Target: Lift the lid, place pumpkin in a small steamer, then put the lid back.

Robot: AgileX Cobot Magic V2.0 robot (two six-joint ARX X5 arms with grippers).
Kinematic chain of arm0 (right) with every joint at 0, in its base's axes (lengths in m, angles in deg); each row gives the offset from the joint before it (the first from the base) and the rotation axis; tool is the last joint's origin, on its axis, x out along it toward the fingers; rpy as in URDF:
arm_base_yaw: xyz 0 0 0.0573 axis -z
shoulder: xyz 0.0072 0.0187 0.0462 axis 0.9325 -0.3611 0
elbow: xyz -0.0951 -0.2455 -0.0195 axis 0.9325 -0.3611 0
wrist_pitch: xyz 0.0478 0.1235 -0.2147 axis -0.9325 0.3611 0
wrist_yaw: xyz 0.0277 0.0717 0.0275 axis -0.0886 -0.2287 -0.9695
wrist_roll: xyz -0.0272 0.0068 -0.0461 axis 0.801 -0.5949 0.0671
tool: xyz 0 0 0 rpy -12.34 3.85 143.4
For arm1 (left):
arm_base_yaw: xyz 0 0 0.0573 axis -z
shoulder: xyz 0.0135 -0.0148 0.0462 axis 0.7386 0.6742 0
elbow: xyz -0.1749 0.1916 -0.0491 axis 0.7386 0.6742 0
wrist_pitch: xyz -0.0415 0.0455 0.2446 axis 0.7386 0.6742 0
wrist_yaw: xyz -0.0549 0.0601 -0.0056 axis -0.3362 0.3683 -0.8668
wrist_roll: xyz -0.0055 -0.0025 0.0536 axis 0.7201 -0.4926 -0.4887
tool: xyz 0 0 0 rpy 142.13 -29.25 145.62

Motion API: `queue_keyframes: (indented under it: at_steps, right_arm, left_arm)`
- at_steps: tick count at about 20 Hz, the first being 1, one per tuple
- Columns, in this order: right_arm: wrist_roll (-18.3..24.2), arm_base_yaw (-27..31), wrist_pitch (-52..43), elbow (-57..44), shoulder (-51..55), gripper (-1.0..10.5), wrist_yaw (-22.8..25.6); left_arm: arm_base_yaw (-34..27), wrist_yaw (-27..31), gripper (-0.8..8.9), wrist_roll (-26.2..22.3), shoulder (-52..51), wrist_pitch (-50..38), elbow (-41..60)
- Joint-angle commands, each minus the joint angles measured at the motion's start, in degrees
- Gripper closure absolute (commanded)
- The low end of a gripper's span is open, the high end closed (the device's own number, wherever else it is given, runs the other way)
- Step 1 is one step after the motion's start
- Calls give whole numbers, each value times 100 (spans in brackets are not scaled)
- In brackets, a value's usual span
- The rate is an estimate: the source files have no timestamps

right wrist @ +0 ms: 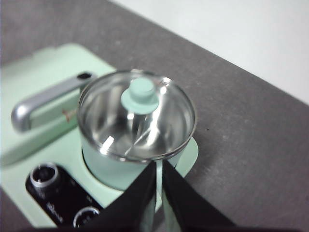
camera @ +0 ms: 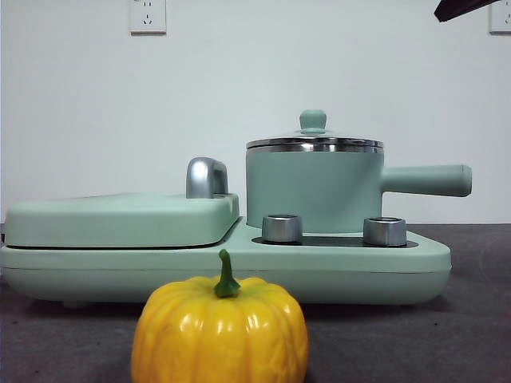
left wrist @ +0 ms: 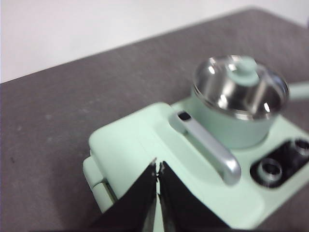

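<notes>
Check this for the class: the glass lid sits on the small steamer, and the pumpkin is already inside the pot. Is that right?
One part is wrong. The lid does sit on the small steamer, but the pumpkin is not inside: the front view shows it on the table in front of the appliance.

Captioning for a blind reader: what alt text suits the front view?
A yellow pumpkin sits in front of a mint-green cooker, where the small steamer stands with its lid on, beside the flat griddle cover.
</notes>
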Motion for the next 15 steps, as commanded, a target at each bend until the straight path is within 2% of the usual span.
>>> queue_keyframes:
  at_steps: [1, 3, 4, 6, 8, 12, 15]
  right_arm:
    - [970, -184, -33, 125, -24, 926, 140]
    - [1051, -260, -31, 125, -24, 826, 223]
    - [1049, -280, -31, 125, -24, 751, 249]
    - [1045, -286, -31, 125, -24, 591, 267]
    - [1043, -286, -31, 125, -22, 562, 267]
    - [994, -286, -35, 125, -22, 563, 267]
    - [664, -286, -44, 127, -17, 564, 267]
  left_arm:
    - [142, -11, 804, -955, 31, -31, -105]
    - [229, -11, 799, -1106, 31, -83, -105]
    - [251, -11, 755, -1099, 31, -103, -105]
    - [284, -13, 569, -1082, 31, -140, -105]
    - [289, -13, 469, -1084, 31, -170, -105]
    - [341, -13, 537, -938, 79, -411, -105]
    - [468, -15, 568, -433, 302, -898, -105]
